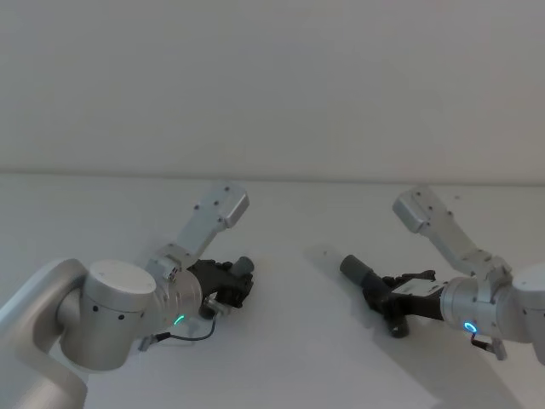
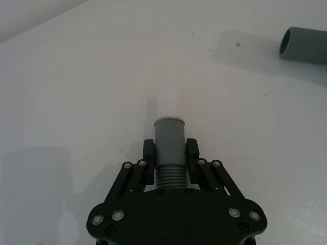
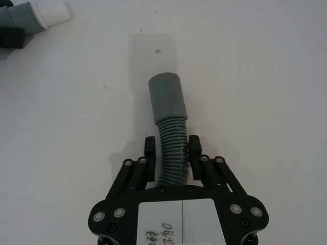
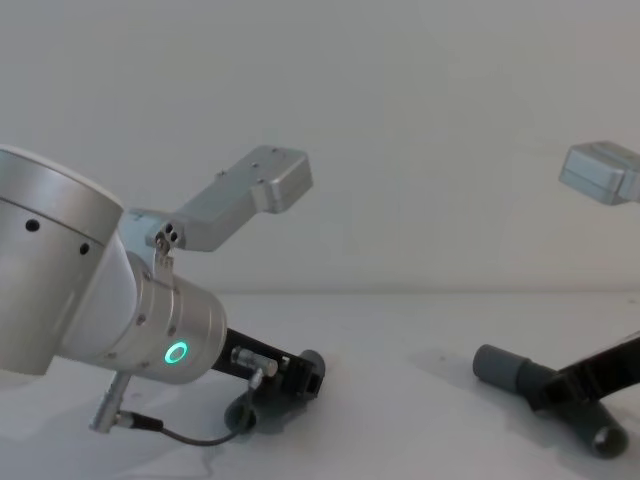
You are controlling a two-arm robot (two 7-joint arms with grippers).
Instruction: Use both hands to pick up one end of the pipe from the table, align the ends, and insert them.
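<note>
The shorter grey pipe piece (image 2: 169, 135) has a whitish tip, and my left gripper (image 2: 170, 150) is shut on its smooth grey collar. In the head view this left gripper (image 1: 228, 283) sits left of centre, low over the white table (image 1: 298, 358). My right gripper (image 3: 171, 150) is shut on the ribbed part of the longer pipe piece (image 3: 171, 148), whose wide grey collar (image 3: 167, 97) points toward the left arm. From the head, the collar (image 1: 354, 267) lies right of centre, a clear gap from the shorter piece (image 1: 245, 266). The two ends face each other, apart.
The table runs wide and bare between and in front of the two grippers, ending at a pale wall (image 1: 272, 85) behind. In the chest view the longer pipe's rear end (image 4: 605, 440) hangs low at the right edge.
</note>
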